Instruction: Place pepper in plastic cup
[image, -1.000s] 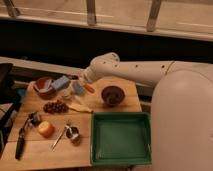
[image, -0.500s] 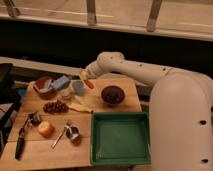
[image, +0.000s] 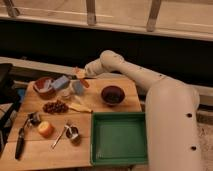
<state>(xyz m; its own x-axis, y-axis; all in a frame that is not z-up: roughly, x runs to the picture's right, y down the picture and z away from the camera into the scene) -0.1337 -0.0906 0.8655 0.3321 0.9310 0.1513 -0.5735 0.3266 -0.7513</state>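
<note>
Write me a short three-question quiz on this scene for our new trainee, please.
1. True or false: the pepper already lies inside the plastic cup.
2. Which stands right of the plastic cup: (a) the dark bowl, (b) the green tray, (c) the orange fruit?
3. Where is the gripper?

Key: 1. False; it is at the gripper, just above the cup. 2. (a). 3. At the board's far edge, above the plastic cup.
</note>
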